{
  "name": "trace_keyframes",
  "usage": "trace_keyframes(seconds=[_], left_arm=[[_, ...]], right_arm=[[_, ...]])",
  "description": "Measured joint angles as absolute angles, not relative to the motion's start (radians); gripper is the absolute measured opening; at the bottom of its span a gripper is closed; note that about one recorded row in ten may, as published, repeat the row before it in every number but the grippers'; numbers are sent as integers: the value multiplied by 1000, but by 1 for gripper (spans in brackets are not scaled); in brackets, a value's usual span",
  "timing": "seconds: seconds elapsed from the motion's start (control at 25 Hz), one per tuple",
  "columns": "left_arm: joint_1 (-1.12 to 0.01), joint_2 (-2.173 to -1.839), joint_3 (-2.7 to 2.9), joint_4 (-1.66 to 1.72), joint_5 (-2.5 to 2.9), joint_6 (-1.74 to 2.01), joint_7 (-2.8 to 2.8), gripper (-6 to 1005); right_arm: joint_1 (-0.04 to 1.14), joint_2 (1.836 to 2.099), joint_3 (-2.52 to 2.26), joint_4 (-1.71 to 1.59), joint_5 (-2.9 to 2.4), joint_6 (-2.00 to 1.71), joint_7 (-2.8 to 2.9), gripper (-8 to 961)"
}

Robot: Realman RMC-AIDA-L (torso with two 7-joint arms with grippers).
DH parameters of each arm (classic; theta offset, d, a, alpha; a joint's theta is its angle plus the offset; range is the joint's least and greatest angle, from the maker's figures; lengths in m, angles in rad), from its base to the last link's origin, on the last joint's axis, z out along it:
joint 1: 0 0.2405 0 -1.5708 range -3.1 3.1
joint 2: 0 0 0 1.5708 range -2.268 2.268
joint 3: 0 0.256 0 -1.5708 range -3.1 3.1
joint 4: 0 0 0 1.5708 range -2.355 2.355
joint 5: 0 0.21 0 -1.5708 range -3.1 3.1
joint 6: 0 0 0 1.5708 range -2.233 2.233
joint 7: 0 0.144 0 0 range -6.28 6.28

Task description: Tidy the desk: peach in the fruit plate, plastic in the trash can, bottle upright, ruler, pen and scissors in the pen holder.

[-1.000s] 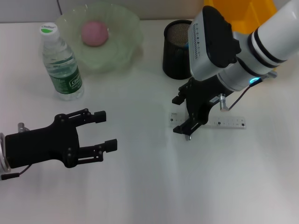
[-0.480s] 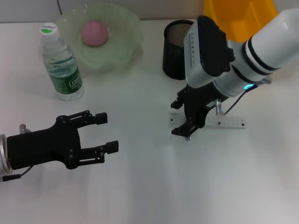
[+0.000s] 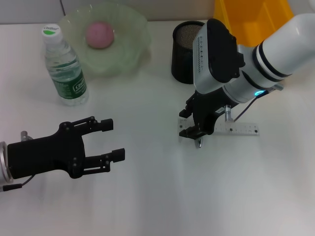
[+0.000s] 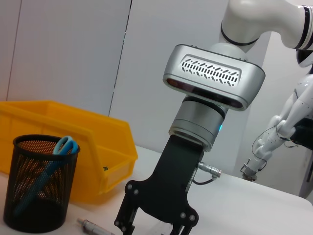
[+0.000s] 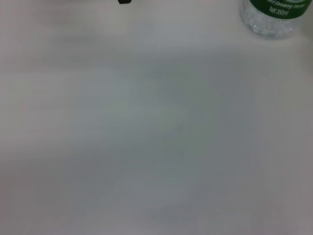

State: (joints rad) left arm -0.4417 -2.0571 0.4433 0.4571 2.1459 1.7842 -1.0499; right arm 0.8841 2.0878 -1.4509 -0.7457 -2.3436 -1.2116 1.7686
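Observation:
The clear ruler (image 3: 238,130) lies flat on the white desk (image 3: 162,196). My right gripper (image 3: 189,123) is low over the ruler's left end, open, with one finger on each side of it; in the left wrist view the right gripper (image 4: 154,226) also has its fingers apart. My left gripper (image 3: 112,139) hovers open at the front left, holding nothing. The peach (image 3: 100,34) rests in the green fruit plate (image 3: 129,58). Beside the plate the bottle (image 3: 64,66) stands upright. The scissors (image 4: 62,147) stick out of the black pen holder (image 3: 183,54). A silver, pen-like rod (image 4: 93,227) lies near the holder.
The yellow trash can (image 3: 248,19) stands at the back right, behind the pen holder (image 4: 39,183). In the right wrist view I see only bare desk and the base of the bottle (image 5: 271,17).
My right gripper has shifted a little to the left and lower over the ruler's left end, and its fingers look closer together. The left arm has barely moved.

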Motion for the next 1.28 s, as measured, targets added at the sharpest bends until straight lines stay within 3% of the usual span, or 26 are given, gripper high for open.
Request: trace_keyframes(seconds=[0.6, 1.28], left_arm=[[-442, -2057, 443, 460, 2146, 1791, -1061, 805], [-439, -2054, 442, 465, 2139, 1792, -1064, 805]], right_arm=[[885, 2089, -1467, -730, -2341, -1181, 1775, 383], [875, 2087, -1458, -770, -2341, -1198, 1801, 382]])
